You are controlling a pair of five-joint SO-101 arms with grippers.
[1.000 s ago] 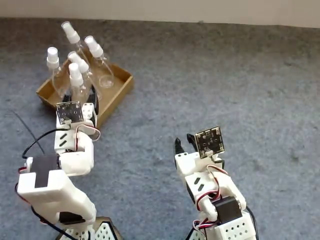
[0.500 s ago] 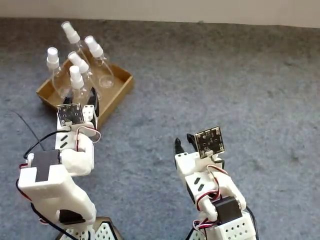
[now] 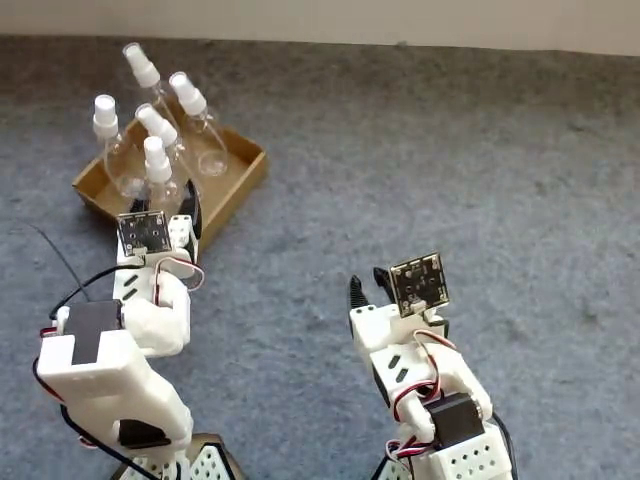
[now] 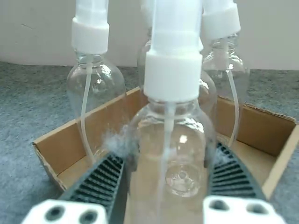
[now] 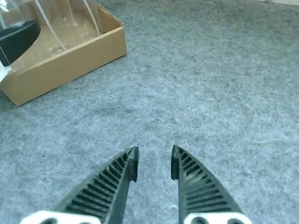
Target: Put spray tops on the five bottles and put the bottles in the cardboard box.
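Observation:
A cardboard box (image 3: 236, 176) lies at the table's far left with several clear bottles standing in it, each with a white spray top (image 3: 187, 92). My left gripper (image 3: 166, 203) is at the box's near edge, shut on the nearest bottle (image 3: 158, 168). In the left wrist view the fingers (image 4: 105, 182) press both sides of that bottle (image 4: 174, 140), its spray top (image 4: 172, 70) upright; its base is hidden. Behind it stand other bottles (image 4: 93, 79) inside the box wall (image 4: 77, 140). My right gripper (image 5: 154, 156) hovers over bare carpet, slightly open and holding nothing.
Grey carpet (image 3: 450, 160) covers the table, with wide free room to the right of the box and ahead of the right arm (image 3: 368, 285). The right wrist view shows the box (image 5: 70, 60) off to one side.
My left arm has drawn back slightly toward the near side, and the held bottle has shifted with it toward the box's near edge. The right arm has not moved.

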